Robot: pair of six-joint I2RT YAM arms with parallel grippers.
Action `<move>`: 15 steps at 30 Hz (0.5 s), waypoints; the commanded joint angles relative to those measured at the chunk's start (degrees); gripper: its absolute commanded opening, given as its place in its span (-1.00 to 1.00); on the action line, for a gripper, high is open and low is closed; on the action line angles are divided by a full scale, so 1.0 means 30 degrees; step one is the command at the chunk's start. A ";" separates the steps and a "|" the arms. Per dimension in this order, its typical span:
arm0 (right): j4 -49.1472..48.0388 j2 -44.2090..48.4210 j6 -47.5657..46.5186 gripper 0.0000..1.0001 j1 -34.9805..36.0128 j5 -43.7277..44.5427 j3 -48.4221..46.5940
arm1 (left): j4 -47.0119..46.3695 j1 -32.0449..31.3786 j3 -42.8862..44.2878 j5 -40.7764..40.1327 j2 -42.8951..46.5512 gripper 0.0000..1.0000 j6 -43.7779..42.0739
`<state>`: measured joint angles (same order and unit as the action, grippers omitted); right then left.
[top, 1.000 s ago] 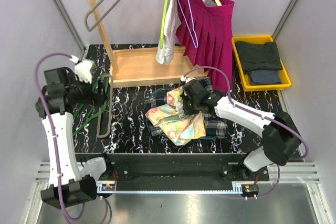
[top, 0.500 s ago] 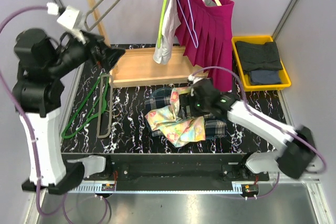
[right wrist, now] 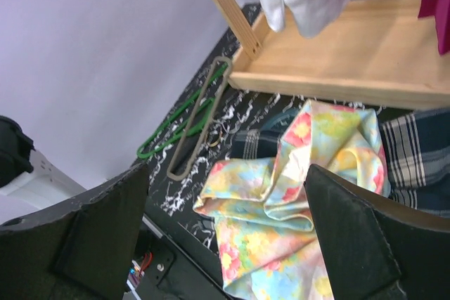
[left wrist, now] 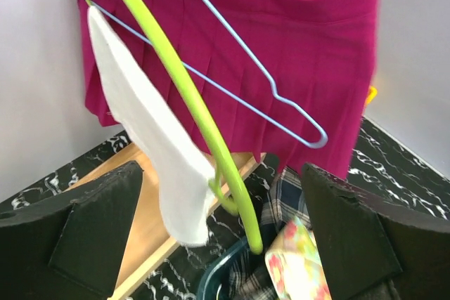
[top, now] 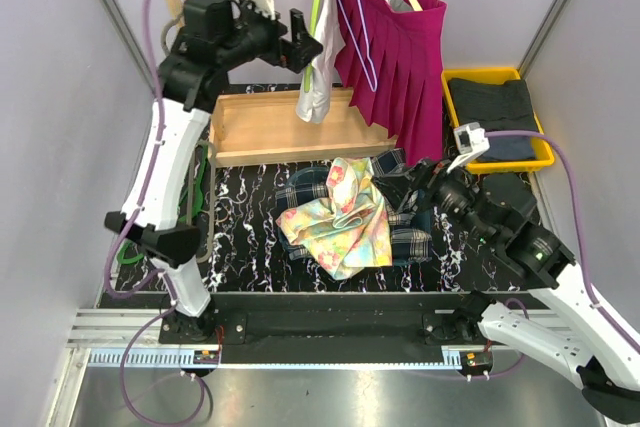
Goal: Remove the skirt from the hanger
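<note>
- A wooden clothes rack (top: 290,127) stands at the back of a black marble-patterned table (top: 250,237).
- A magenta pleated skirt (top: 405,67) hangs from the rack's top rail on the right, with a pale blue wire hanger (top: 358,42) in front of it.
- Just left of it hangs a lime-green plastic hanger (top: 318,7) carrying a small white garment (top: 317,87).
- The left gripper (top: 303,39) is raised high, level with the white garment and just beside it. Its fingers are spread wide and hold nothing; I cannot tell whether they touch the cloth.
- A crumpled floral pastel cloth (top: 345,222) lies mid-table on top of a dark plaid cloth (top: 410,242).
- The right gripper (top: 415,184) hovers over the plaid cloth's right side, near the floral cloth, with its fingers apart and empty.
- A yellow plastic tray (top: 455,77) at the far right holds dark folded clothes (top: 495,107).
- A green wire hanger (right wrist: 186,121) and a grey hanger (right wrist: 200,114) lie flat on the table's left side.
</note>
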<state>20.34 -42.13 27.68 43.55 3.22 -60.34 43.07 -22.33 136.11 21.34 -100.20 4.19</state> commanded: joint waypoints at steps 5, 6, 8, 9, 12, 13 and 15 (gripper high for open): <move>-0.0980 0.0538 0.0206 0.99 0.0014 0.0158 0.1362 | -0.3717 -0.0995 0.2089 -0.2278 -0.2164 0.98 0.0070; -0.0979 0.0479 0.0264 0.99 -0.0014 0.0098 0.1420 | -0.3954 -0.1024 0.2061 -0.2744 -0.2310 0.98 0.0070; -0.1037 0.0537 0.0381 0.99 -0.0015 -0.0019 0.1538 | -0.4625 -0.1025 0.2119 -0.3216 -0.2750 0.98 -0.0018; -0.1095 0.0624 0.0353 0.99 -0.0015 -0.0020 0.1654 | -0.4833 -0.1054 0.2119 -0.3769 -0.2896 0.98 -0.0047; -0.1154 0.0800 0.0382 0.96 0.0015 0.0009 0.1743 | -0.6179 -0.1054 0.2119 -0.4388 -0.3453 0.91 -0.0544; -0.1154 0.0859 0.0382 0.95 0.0015 0.0038 0.1743 | -0.6502 -0.1083 0.2119 -0.4419 -0.3744 0.78 -0.0894; -0.1154 0.0976 0.0353 0.93 -0.0015 0.0156 0.1656 | -0.7323 -0.1083 0.2119 -0.4274 -0.4010 0.37 -0.1276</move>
<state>19.57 -40.27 28.42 43.55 3.46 -55.09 30.20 -25.45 139.92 11.49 -110.45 3.11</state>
